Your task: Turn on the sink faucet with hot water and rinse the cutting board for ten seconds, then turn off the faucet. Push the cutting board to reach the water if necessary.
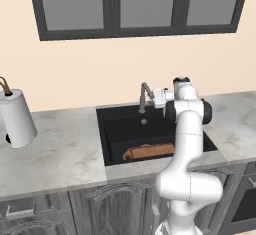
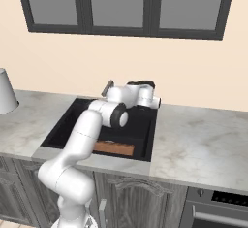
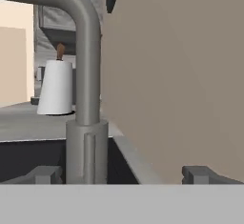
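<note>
Sink faucet (image 1: 145,97) stood at the back rim of the sink (image 1: 114,134), on the marble bench (image 1: 55,154) below the window (image 1: 135,6). In the hand view its grey column (image 3: 86,99) rose close ahead, nearer the left fingertip (image 3: 45,174) than the right (image 3: 200,174), with the bent spout arching over to the left. The claw (image 1: 156,97) hung just beside the faucet at spout height, on its right in the left base view; its fingers were spread wide apart and gripped nothing. Whether a finger touched the column could not be told.

The cutting board (image 1: 148,152) lay flat on the basin floor along the front wall, its rounded handle end toward the left, partly hidden behind the arm. Dark open basin floor stretched behind the board and the drain (image 1: 144,121), which sat right at the board's back edge, partly covered by it.

A white paper towel roll (image 1: 16,118) stood upright on the bench, well apart to the left of the sink.
</note>
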Available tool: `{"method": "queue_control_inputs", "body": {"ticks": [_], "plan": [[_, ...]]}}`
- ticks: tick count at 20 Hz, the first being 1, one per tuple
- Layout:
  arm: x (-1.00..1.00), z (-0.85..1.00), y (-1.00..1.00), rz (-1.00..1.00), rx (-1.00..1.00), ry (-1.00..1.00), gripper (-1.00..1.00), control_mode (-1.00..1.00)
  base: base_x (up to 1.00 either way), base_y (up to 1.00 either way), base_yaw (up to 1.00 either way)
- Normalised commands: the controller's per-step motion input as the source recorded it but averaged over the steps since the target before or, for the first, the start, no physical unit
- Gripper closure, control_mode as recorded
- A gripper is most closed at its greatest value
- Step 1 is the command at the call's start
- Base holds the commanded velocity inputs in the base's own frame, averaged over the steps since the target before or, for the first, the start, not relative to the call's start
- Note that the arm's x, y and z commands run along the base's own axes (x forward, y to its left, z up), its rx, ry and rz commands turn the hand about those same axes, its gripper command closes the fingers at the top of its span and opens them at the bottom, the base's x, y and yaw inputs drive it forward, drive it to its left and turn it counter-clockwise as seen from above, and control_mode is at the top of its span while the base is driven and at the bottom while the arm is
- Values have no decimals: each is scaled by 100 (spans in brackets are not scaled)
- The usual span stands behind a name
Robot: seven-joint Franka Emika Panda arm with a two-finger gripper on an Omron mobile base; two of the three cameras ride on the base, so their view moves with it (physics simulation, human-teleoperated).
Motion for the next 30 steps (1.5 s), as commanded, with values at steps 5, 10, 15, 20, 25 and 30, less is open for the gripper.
{"method": "queue_control_inputs", "body": {"ticks": [5,10,15,20,25,30], "plan": [[-20,0,0,22,0,0,-100,-100,0,0,0],[-19,0,0,15,0,0,-100,-100,0,0,0],[-35,0,-2,7,0,0,-100,-100,0,0,0],[-56,0,-12,1,0,0,-100,-100,0,0,0],[-61,0,-12,0,0,-2,-100,-100,0,0,0],[-67,0,0,2,0,-12,-100,-100,0,0,0]]}}
